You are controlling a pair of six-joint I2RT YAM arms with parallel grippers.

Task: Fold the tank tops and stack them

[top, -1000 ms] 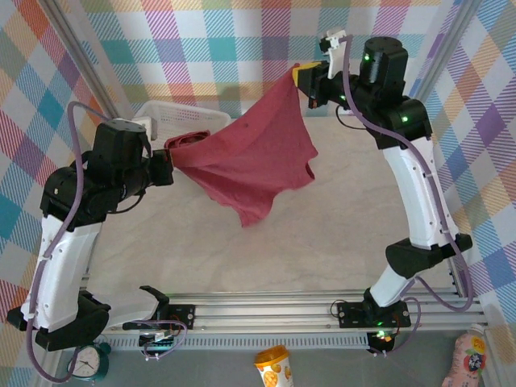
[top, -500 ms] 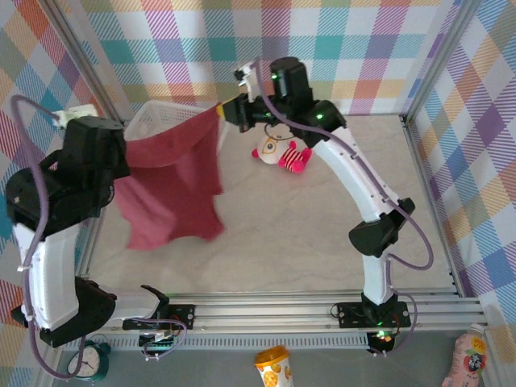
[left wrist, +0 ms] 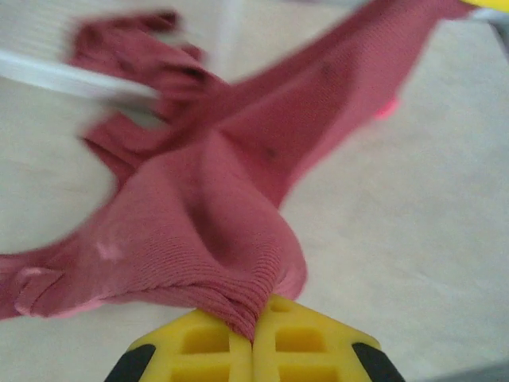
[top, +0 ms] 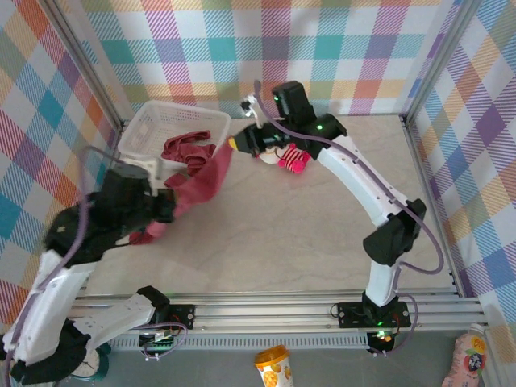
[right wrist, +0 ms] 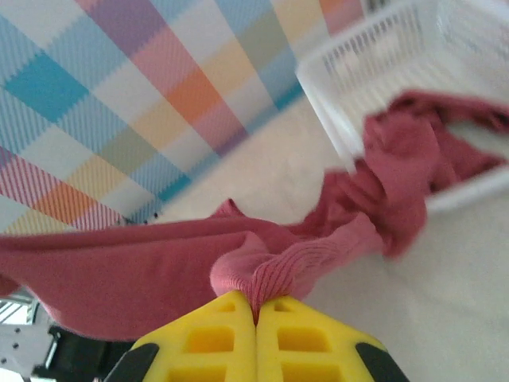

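- Plaid walls (top: 339, 40) in pastel checks close in a pale beige table (top: 306, 234).
- Left arm: it is held high over the left side of the table, blurred in the overhead view, with the forearm pointing right. The left gripper (top: 168, 211) (left wrist: 254, 322) has its yellow fingers pressed together on a bunched edge of cloth.
- Right arm: it rises from its base at the near rail, bends at the elbow by the right wall and reaches far across to the left. The right gripper (top: 236, 143) (right wrist: 256, 306) hangs just beside the basket's near right corner, its fingers pinched on a ribbed fold of cloth.
- Held tank top (top: 201, 185) (left wrist: 223, 215) (right wrist: 119, 278): dark red, it is strung slantwise between the two grippers, sagging and rumpled near the left one.
- Second tank top (top: 187, 149) (right wrist: 413, 143): it lies crumpled in the white basket (top: 153, 129) (right wrist: 374, 48) at the far left and spills over the near rim. Whether it touches the held one I cannot tell.
- Striped doll (top: 289, 158): it lies on the table just right of the right gripper, partly hidden by that arm.
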